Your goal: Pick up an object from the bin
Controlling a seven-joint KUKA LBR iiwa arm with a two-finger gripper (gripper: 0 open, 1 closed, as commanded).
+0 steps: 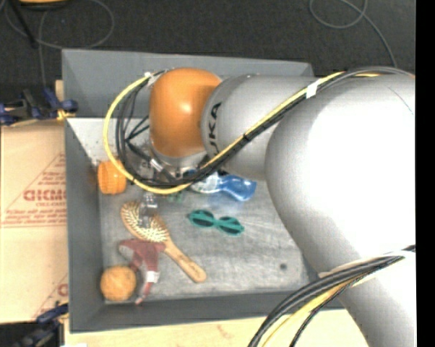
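Note:
My gripper (148, 202) reaches down under the orange wrist cover, at the bin's left middle. Its tip is right over the bristled head of a wooden hairbrush (160, 237), which lies slanted with its handle towards the bin's front. An orange cup (110, 178) sits just left of the gripper against the left wall. To its right lies a clear blue plastic thing (230, 187), partly hidden by the arm. A teal, glasses-shaped piece (216, 223) lies flat further right of the brush.
A dark red thing (140, 259) lies by the brush's handle, and a tan ball (118, 284) rests in the front left corner. The arm covers the back and right of the bin.

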